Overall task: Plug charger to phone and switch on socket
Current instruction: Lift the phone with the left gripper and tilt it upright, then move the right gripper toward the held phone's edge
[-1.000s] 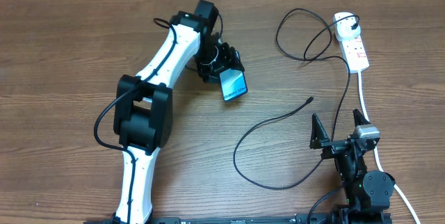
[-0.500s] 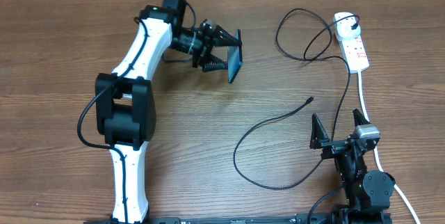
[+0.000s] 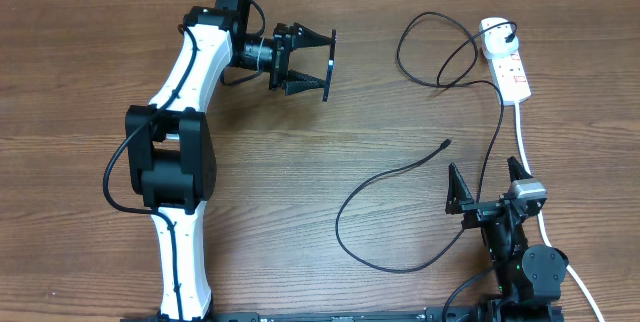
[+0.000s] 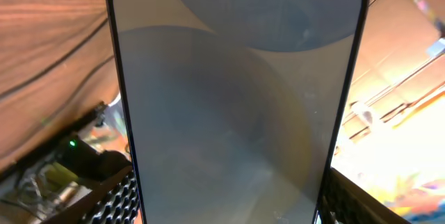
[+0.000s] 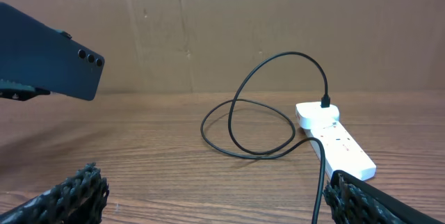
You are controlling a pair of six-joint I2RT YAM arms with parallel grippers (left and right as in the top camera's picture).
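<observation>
So I hold the phone clamped in my left gripper, right gripper spread idle; charger not yet connected, socket not yet switched

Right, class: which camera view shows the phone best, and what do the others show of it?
The left wrist view: the phone fills the frame, screen and front camera hole facing the lens. Overhead shows only its thin edge, held in the left gripper. The right wrist view shows its dark back with three lenses.
</observation>
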